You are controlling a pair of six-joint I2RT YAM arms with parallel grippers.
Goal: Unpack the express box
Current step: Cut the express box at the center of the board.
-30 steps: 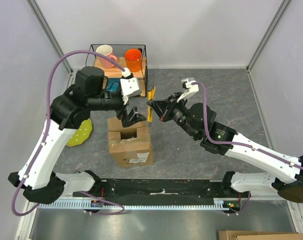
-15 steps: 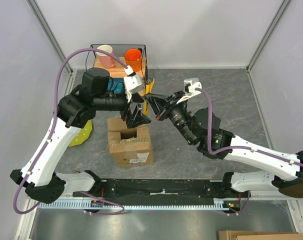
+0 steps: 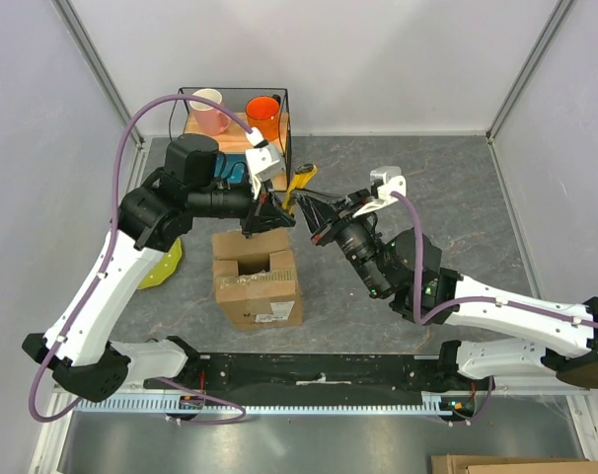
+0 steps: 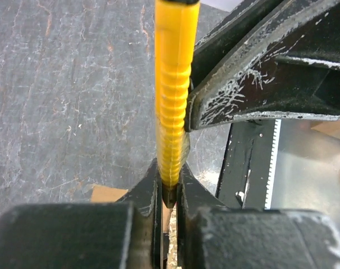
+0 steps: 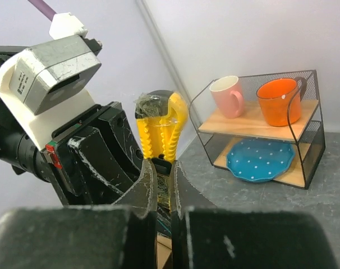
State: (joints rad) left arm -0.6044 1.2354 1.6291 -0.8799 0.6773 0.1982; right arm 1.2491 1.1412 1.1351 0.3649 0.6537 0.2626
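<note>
left tool (image 4: 169,175) clamped on yellow cutter (image 4: 173,84), right tool (image 5: 160,169) clamped on same cutter, express box (image 3: 260,288) below both tools, top open

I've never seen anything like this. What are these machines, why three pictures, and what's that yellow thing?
It is a robot: a left arm and a right arm, bolted to a grey table. The wide picture looks down from above. The other two come from a small camera on each wrist, so you see that arm's own black fingers up close. Each arm ends in a two-finger clamp. The left gripper and the right gripper are both shut on one yellow cutter, held in the air. On the table stands the brown express box, its top open. A wire rack holds a pink mug, an orange mug and a blue plate.
</note>
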